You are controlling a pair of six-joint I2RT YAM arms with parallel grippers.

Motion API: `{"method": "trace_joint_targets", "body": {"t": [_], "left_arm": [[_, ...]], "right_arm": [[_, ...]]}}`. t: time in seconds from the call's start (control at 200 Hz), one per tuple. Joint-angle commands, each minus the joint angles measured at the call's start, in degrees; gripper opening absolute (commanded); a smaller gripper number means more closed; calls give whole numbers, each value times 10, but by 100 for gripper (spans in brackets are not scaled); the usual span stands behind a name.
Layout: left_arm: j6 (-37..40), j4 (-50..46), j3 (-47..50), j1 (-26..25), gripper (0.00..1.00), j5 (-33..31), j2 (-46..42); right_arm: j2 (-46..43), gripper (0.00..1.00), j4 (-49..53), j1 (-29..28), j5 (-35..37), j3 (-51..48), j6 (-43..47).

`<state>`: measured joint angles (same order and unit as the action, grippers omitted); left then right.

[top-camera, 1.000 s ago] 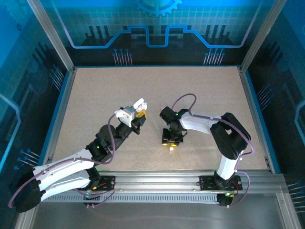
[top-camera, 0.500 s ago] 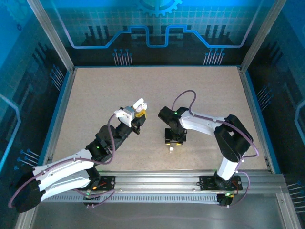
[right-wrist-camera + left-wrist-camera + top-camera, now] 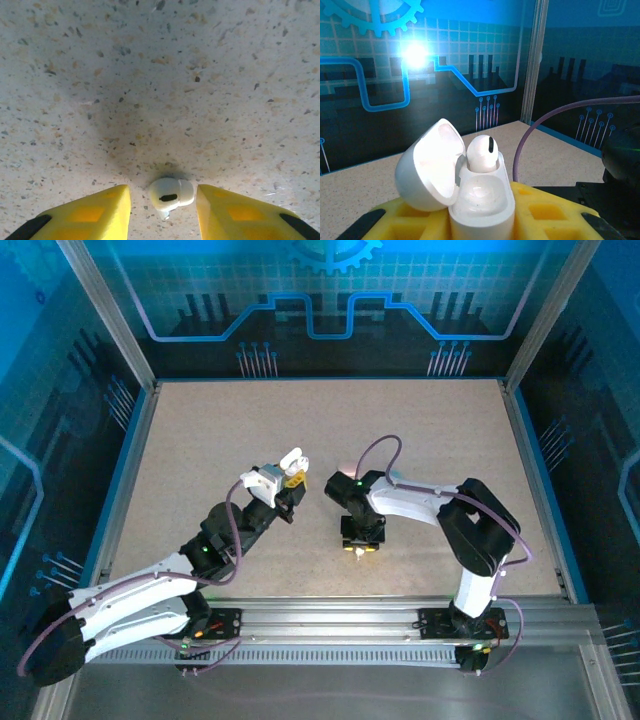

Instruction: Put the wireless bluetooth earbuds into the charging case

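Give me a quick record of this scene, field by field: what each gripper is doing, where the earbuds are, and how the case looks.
left gripper: shut on the charging case, holding it up off the table
lid: swung open
seated earbud: white, standing in the far socket; the near socket looks empty
loose earbud: white, lying on the table
right gripper: open, pointing down, one finger on each side of the loose earbud, not touching it
remaining: loose earbud not yet picked up
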<state>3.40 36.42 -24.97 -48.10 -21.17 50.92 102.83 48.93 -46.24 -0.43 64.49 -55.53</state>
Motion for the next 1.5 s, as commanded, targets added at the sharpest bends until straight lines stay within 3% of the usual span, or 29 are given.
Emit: {"method": "trace_joint_targets", "body": {"t": [0.0,0.375,0.875,1.091,1.216,1.381,1.496], "left_arm": [[11,18,3,6,29,5,-12],[8,16,4,6,29,4,-10],[7,12,0,6,29,5,-7],[1,2,-12,6,29,15,5],[-6,7,-26,6,29,46,30],[-15,44,-43,6,29,99,77],[-27,79,-57,4,29,127,117]], "right_arm": [[15,39,2,-6,-1,-4,-12],[28,38,-4,-7,-7,-6,-7],[18,26,-8,-7,2,-4,13],[-78,25,9,2,62,14,53],[-178,25,11,21,107,33,90],[-322,28,-60,32,152,73,190],[-371,29,-118,36,153,104,245]]}}
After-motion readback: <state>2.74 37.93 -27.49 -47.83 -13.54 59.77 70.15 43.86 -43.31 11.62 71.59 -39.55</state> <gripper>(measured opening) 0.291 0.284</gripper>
